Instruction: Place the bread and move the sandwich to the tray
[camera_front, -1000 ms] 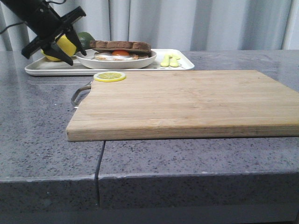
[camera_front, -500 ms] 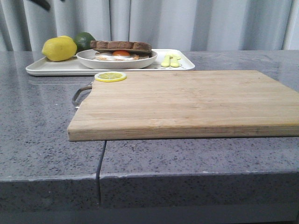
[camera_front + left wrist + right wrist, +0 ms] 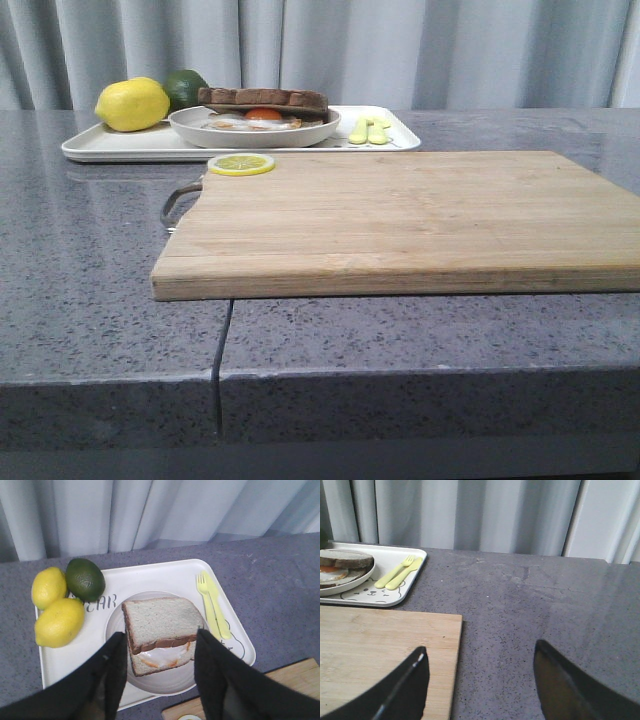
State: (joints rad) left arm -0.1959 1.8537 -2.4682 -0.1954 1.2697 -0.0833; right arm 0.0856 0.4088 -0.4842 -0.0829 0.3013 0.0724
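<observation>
The sandwich (image 3: 262, 103) lies on a round white plate (image 3: 250, 136) on the white tray (image 3: 120, 148) at the back left. Its top bread (image 3: 160, 620) is pale with a brown crust, set a little askew, so fried egg white (image 3: 162, 655) shows at one edge. In the left wrist view my left gripper (image 3: 160, 636) is open and empty, high above the plate (image 3: 165, 681), one finger on each side of the sandwich. My right gripper (image 3: 481, 652) is open and empty over the wooden board's right edge. Neither gripper shows in the front view.
A wooden cutting board (image 3: 400, 210) with a metal handle fills the table's middle, a lemon slice (image 3: 240, 164) on its far left corner. The tray (image 3: 150, 575) also holds two lemons (image 3: 57, 622), an avocado (image 3: 85, 579) and a yellow fork and knife (image 3: 212, 605).
My left arm, beside the plate a second ago, has risen out of the front view. The plate with the sandwich stays on the tray.
</observation>
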